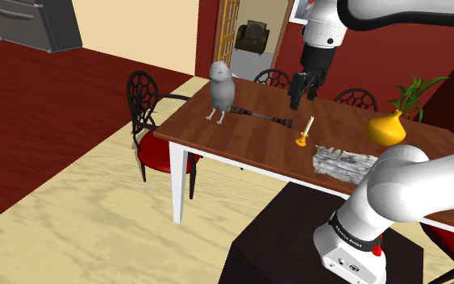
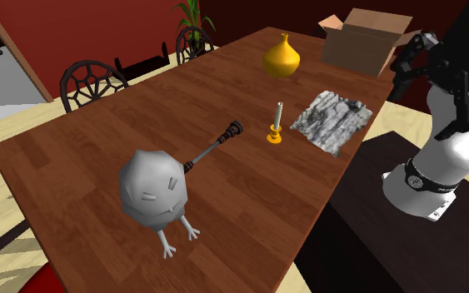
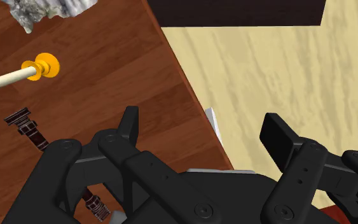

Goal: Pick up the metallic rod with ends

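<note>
Brown wood tabletop (image 1: 241, 145), white legs under it, and flat on top the thin dark rod (image 1: 261, 116), knobbed at both ends, lying between the grey owl figure (image 1: 221, 89) and the small orange candlestick (image 1: 304, 133). Up above the candlestick end, the gripper (image 1: 301, 85): 2 black fingers spread wide, clasping nothing. By the wrist view, aimed nearer the tabletop's edge than the rod's middle.

Plenty to go wrong from here. Coming down off-centre: a lopsided hold, a tilting rod on the lift, or a toppled candlestick. Too low: fingertips jammed into the wood. Too high: shutting on air, with so slim a thing barely proud of the surface. Closing along the length, not across: probably a rolling rod and no grip. Watch the other end too, just beside the owl's feet; 1 nudge and maybe a fallen bird.

Farther along, a yellow vase (image 1: 388, 129), a crumpled grey lump (image 1: 342, 161), a leafy plant (image 1: 417, 90). Around: dark round-backed chairs (image 1: 146, 101), pale wood floor (image 1: 80, 210), deep red walls (image 1: 394, 40), an armchair (image 1: 256, 36) through a doorway.
</note>
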Controlling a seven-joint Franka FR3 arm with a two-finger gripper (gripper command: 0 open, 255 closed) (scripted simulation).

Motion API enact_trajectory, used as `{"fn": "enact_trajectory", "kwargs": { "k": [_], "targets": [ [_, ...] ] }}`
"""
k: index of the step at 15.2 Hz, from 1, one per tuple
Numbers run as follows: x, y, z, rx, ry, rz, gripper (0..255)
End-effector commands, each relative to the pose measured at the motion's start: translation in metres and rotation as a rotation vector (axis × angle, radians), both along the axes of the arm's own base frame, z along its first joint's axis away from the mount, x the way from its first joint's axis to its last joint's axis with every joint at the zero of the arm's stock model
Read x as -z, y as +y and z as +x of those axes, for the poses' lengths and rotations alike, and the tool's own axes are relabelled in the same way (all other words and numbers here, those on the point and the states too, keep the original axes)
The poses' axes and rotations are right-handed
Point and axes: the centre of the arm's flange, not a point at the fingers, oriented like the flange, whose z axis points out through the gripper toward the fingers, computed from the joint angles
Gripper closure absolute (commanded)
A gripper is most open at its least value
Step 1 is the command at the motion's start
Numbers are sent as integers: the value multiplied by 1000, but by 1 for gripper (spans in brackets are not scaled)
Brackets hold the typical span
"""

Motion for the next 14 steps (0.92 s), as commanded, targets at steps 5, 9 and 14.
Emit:
{"fn": "enact_trajectory", "kwargs": {
  "k": [5,9,14],
  "targets": [
    [25,-43,18,-58,0,9,0],
    [51,-85,39,-117,0,18,0],
    [84,-135,68,-190,0,30,0]
  ]
}}
